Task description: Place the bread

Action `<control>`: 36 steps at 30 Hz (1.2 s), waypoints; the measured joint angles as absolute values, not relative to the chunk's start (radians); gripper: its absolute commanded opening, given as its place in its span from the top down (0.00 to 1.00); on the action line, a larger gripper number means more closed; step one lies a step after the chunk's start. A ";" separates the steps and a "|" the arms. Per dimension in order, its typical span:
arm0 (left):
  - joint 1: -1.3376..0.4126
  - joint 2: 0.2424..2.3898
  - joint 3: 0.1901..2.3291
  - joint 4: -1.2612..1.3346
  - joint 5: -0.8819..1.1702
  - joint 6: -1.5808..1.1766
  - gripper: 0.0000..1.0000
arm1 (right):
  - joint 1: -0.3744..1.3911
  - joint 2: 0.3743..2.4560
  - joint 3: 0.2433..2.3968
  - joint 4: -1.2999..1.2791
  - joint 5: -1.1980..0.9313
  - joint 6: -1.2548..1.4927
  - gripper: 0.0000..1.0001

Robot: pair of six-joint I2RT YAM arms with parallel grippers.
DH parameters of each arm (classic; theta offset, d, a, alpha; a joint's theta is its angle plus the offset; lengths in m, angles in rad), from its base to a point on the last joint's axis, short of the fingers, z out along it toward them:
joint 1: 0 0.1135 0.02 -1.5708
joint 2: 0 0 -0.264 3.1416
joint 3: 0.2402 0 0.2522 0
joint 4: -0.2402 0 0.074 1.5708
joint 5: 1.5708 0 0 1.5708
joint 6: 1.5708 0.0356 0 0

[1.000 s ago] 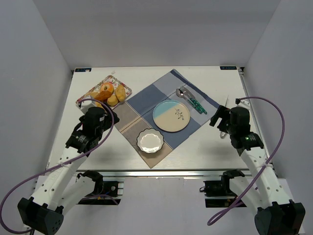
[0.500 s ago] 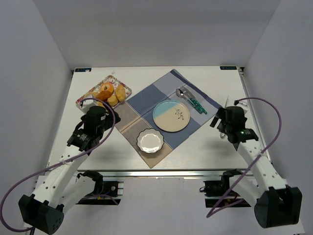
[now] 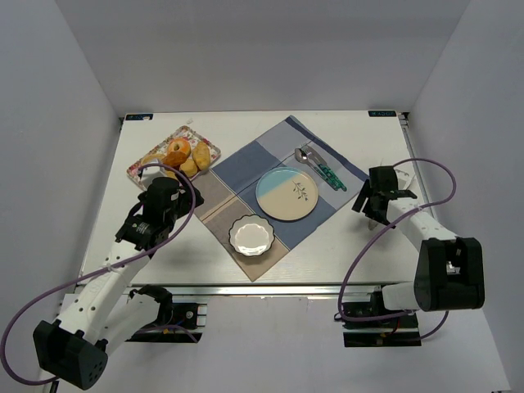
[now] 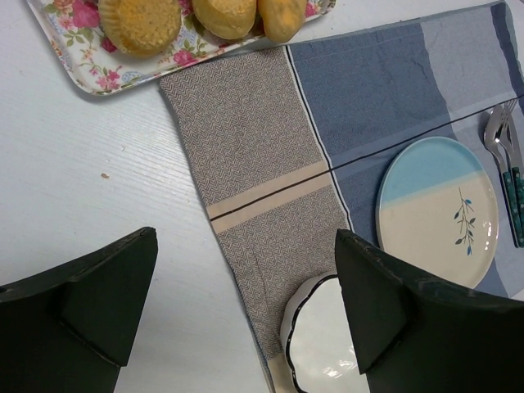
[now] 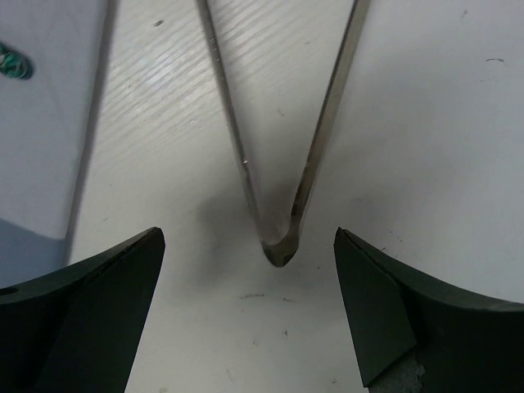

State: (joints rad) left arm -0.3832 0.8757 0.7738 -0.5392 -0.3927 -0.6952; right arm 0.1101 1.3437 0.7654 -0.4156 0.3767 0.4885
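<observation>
The loaf (image 3: 202,155) lies on the tray (image 3: 212,147) beside the bun (image 3: 188,168), long axis roughly near-to-far — cut off in the left wrist view. Left gripper (image 4: 246,246) and right gripper (image 5: 250,237) — jaws apart.

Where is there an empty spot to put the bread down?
The blue plate and the white bowl on the cloth are both empty. Bare table runs along the far edge, behind the cloth, and along the near edge right of the bowl. It is crowded on the flowered tray, by the cutlery, and where the tongs lie.
</observation>
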 measured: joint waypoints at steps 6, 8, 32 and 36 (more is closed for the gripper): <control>-0.383 0.878 0.771 -0.530 -0.385 -0.685 0.02 | 0.039 1.416 0.782 -0.412 0.394 0.495 0.11; -0.383 0.881 0.771 -0.524 -0.384 -0.681 0.02 | 0.026 1.435 0.782 -0.401 0.394 0.493 0.11; -0.383 0.889 0.767 -0.516 -0.385 -0.677 0.02 | -0.077 1.662 0.899 -0.220 0.323 0.466 0.59; -0.383 0.898 0.767 -0.516 -0.384 -0.677 0.02 | -0.078 1.614 0.873 -0.234 0.291 0.459 0.62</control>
State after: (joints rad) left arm -0.3832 0.8982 0.7666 -0.5159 -0.3843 -0.6769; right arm -0.0776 1.6138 0.8730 -0.2344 0.2913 0.4595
